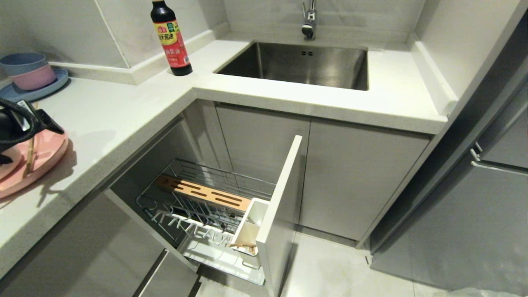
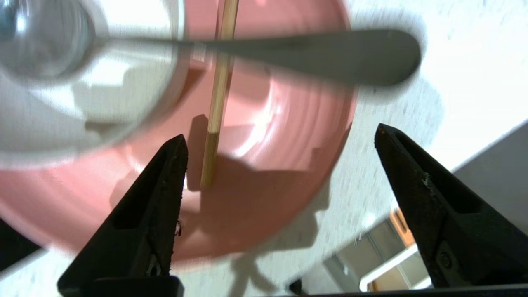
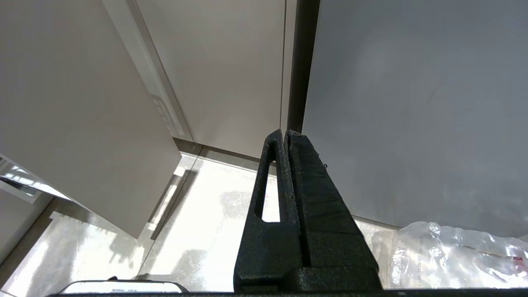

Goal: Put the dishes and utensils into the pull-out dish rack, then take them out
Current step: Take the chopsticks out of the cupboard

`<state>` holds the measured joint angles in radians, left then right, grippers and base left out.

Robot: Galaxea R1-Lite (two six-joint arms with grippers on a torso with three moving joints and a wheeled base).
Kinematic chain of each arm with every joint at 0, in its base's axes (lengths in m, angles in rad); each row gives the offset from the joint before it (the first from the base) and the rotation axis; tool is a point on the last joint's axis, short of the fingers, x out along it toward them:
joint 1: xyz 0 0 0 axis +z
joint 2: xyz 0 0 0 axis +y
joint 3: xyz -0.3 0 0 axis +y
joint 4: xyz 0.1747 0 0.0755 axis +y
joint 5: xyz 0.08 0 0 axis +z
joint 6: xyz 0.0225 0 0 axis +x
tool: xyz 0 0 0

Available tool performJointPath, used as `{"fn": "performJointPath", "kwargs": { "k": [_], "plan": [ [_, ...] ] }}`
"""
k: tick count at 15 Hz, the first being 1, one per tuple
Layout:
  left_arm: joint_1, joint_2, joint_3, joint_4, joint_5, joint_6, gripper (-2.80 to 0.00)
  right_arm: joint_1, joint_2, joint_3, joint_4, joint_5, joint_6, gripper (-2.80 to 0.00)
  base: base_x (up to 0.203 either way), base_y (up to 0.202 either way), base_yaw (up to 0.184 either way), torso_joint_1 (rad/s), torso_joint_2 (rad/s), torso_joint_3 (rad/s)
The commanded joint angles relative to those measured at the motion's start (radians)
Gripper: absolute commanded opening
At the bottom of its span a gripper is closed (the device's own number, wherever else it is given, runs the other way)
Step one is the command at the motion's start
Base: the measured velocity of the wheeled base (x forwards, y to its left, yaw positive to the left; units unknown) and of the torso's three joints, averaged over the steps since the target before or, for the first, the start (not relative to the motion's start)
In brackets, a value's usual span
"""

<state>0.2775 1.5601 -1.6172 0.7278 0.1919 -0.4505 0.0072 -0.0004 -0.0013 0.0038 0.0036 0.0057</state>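
Two black fingers of the left gripper (image 2: 280, 140) stand wide apart over the pale-pink oval plate (image 2: 264, 136) at the head view's left edge, grasping nothing. One wooden chopstick (image 2: 218, 95) lies on it; the silver spoon (image 2: 313, 53) bridges it from the cream-white bowl (image 2: 103, 90). Lower centre, the pull-out dish rack (image 1: 206, 206) stands drawn out. Pressed together, the right gripper (image 3: 286, 140) hangs above the floor.

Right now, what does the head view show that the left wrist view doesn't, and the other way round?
Head view only: sink, sauce bottle, stacked bowls, and the whole dish rack pulled out.
Left wrist view only: spoon lying across the white bowl.
Both: pink plate with a chopstick on it, on the counter, and the left gripper with jaws wide open, holding nothing.
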Motion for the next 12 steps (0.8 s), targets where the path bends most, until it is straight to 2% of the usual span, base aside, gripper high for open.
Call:
{"fn": "performJointPath", "kwargs": {
  "k": [1, 2, 6, 8, 12],
  "plan": [
    [-0.026, -0.037, 0.005, 0.065, 0.001, -0.023, 0.00, 0.000, -0.001, 0.000, 0.001, 0.001, 0.000, -2.80, 0.000, 0.000, 0.000, 0.000, 0.00, 0.000],
    [-0.042, -0.059, 0.010, 0.088, 0.001, -0.044, -2.80, 0.000, 0.000, 0.000, 0.001, 0.001, 0.000, -2.80, 0.000, 0.000, 0.000, 0.000, 0.00, 0.000],
    [-0.103, -0.169, 0.054, 0.097, 0.002, -0.081, -2.80, 0.000, 0.000, 0.001, 0.001, 0.000, 0.000, -2.80, 0.000, 0.000, 0.000, 0.000, 0.00, 0.000],
    [-0.159, -0.227, 0.079, 0.099, 0.003, -0.096, -2.80, 0.000, -0.001, 0.001, 0.001, 0.001, 0.000, -2.80, 0.000, 0.000, 0.000, 0.000, 0.00, 0.000],
    [-0.332, -0.368, 0.219, 0.109, -0.022, -0.103, -2.80, -0.001, 0.000, 0.000, -0.001, 0.001, 0.000, -2.80, 0.000, 0.000, 0.000, 0.000, 0.00, 0.000]
  ]
}}
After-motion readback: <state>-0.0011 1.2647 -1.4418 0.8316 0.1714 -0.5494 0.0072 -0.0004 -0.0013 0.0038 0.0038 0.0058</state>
